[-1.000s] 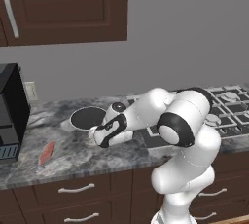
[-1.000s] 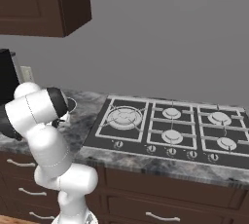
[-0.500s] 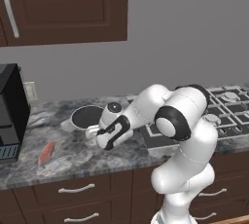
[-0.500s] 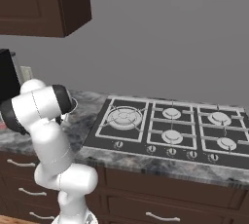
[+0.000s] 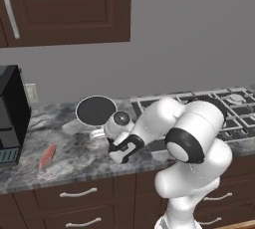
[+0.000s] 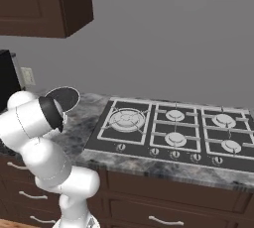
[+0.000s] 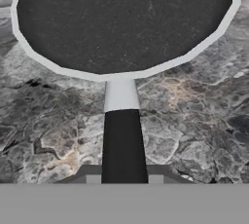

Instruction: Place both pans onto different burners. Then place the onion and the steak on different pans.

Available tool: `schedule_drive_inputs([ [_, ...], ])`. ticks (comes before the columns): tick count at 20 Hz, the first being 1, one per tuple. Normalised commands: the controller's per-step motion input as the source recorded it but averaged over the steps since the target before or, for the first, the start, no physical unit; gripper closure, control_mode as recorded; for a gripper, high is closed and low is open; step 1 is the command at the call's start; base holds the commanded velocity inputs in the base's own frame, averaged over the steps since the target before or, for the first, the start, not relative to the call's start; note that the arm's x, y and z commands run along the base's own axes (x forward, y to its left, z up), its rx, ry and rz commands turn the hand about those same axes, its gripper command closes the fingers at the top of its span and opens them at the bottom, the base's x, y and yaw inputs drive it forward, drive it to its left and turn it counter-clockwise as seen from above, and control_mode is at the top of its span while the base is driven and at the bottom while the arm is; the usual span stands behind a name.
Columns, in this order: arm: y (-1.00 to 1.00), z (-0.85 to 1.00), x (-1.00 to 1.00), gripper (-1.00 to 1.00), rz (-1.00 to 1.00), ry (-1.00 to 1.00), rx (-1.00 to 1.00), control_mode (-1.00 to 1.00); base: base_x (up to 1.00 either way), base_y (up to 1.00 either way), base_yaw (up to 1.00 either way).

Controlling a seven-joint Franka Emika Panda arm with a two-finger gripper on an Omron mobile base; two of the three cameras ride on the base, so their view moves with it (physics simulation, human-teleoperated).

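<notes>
A round black pan (image 5: 96,109) with a pale rim is held left of the hob above the marble counter; it also peeks out behind my arm (image 6: 64,98). In the hand view the pan (image 7: 126,18) spreads across the top and its dark handle (image 7: 123,145) runs down between my fingertips. My gripper (image 7: 122,178) is shut on that handle, and in the left base view the gripper (image 5: 105,133) sits just below the pan. The red-pink steak (image 5: 47,156) lies on the counter to the left. The burners (image 6: 126,119) stand bare under their grates. The onion is hidden.
A black appliance (image 5: 11,113) stands at the counter's left end beside a wall outlet (image 5: 33,92). The dark hob (image 5: 209,106) lies right of my arm, with small knobs (image 6: 173,153) along its front. Dark wooden cabinets hang above.
My gripper has gone from open to shut around the pan's handle. The pan now looks a little higher and fuller in the left base view. The steak has not moved.
</notes>
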Motion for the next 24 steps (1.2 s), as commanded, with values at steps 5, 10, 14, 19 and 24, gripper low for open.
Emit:
schedule_drive_inputs([
  [5, -0.34, 0.33, -0.07, 1.0, -0.09, -0.11, 0.11, -1.0, 0.0, 0.0, 0.0],
  [10, -0.2, 0.42, 0.0, 1.0, -0.18, -0.02, 0.13, -1.0, 0.0, 0.0, 0.0],
  [14, 0.0, 0.63, 0.0, 1.0, -0.18, 0.0, 0.08, -1.0, 0.0, 0.0, 0.0],
  [19, 0.0, 0.24, 0.07, 1.0, -0.16, 0.04, 0.1, -1.0, 0.0, 0.0, 0.0],
  [24, -0.02, 0.0, 0.14, 1.0, -0.13, 0.2, 0.12, -1.0, 0.0, 0.0, 0.0],
])
